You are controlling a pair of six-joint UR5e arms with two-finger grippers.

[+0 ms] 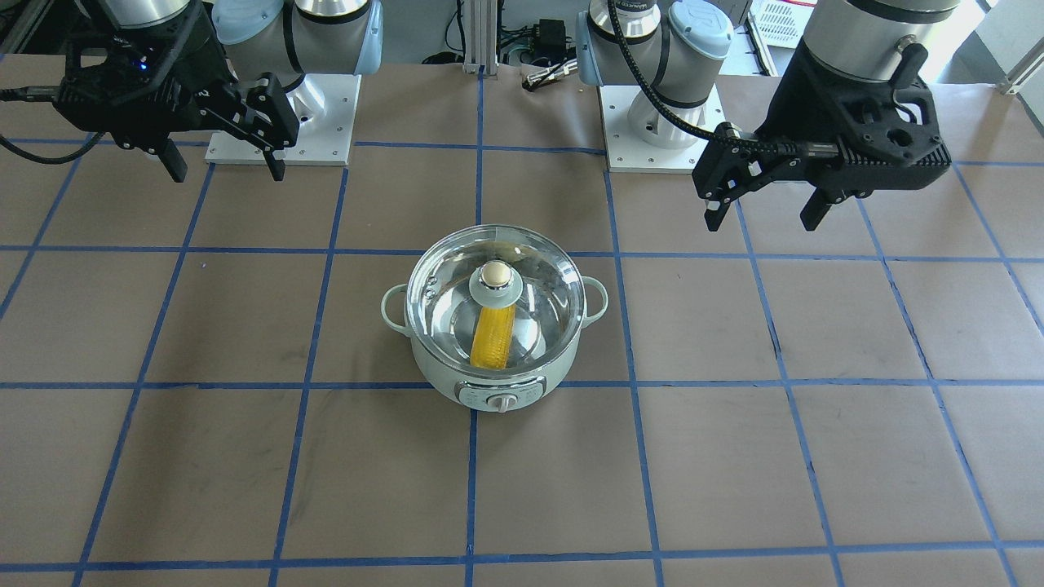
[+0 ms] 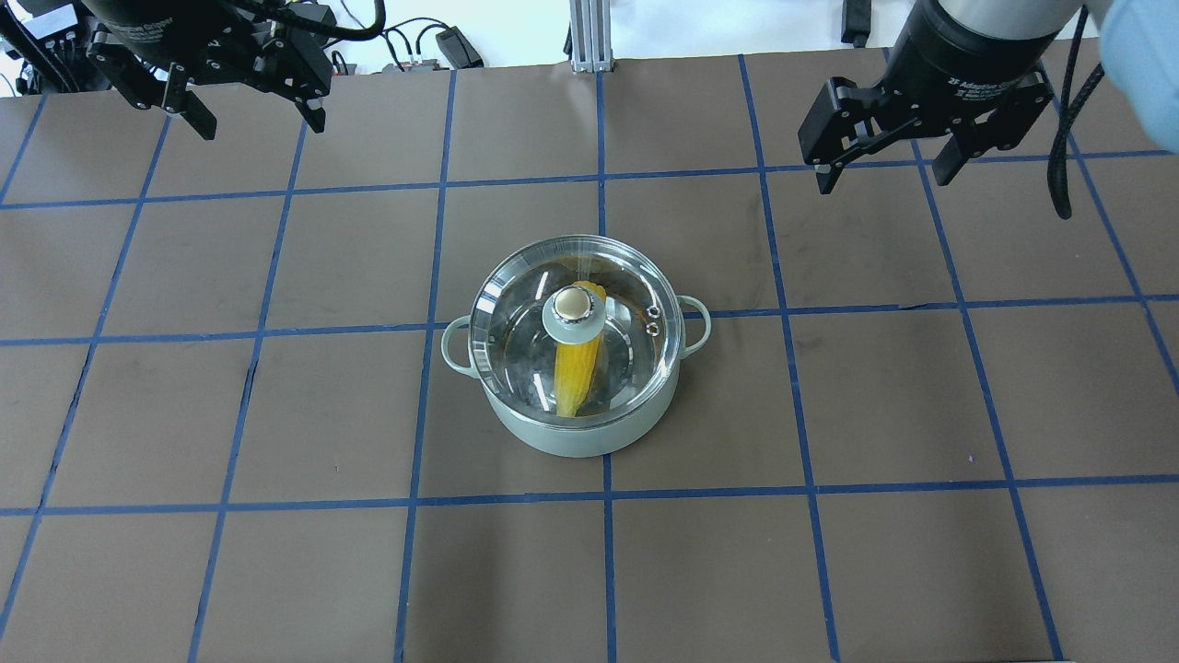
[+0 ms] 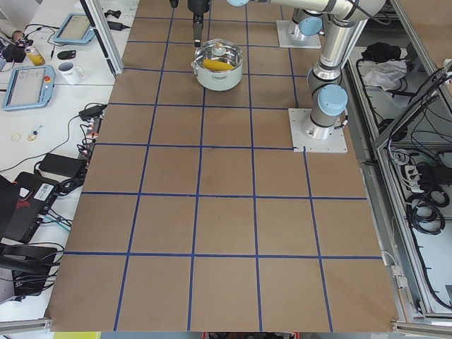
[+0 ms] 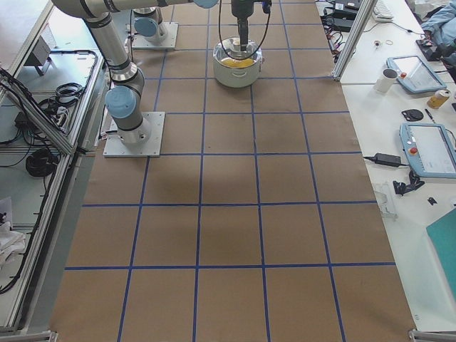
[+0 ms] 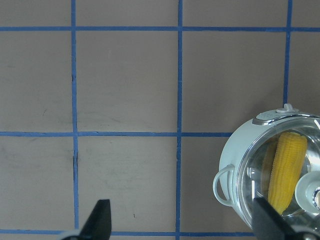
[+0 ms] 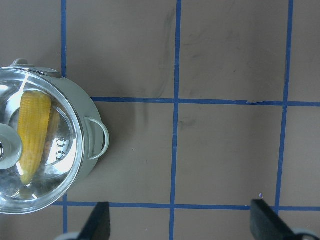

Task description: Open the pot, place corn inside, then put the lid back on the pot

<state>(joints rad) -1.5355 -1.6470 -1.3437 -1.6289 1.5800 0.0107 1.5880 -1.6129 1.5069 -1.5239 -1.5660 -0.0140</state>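
Apparently the lid (image 2: 575, 311) sits flush on the pot (image 2: 589, 435), corn (image 2: 576, 373) inside

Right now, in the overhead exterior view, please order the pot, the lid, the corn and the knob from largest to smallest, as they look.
1. pot, only slightly wider than the lid sitting on it
2. lid, nearly alike
3. corn
4. knob

At nine o'clock the pot (image 6: 86, 107) sits on the bench (image 6: 230, 150), corn (image 6: 32, 132) under its lid (image 6: 50, 185); right pincer (image 6: 181, 225) gapes wide at six.
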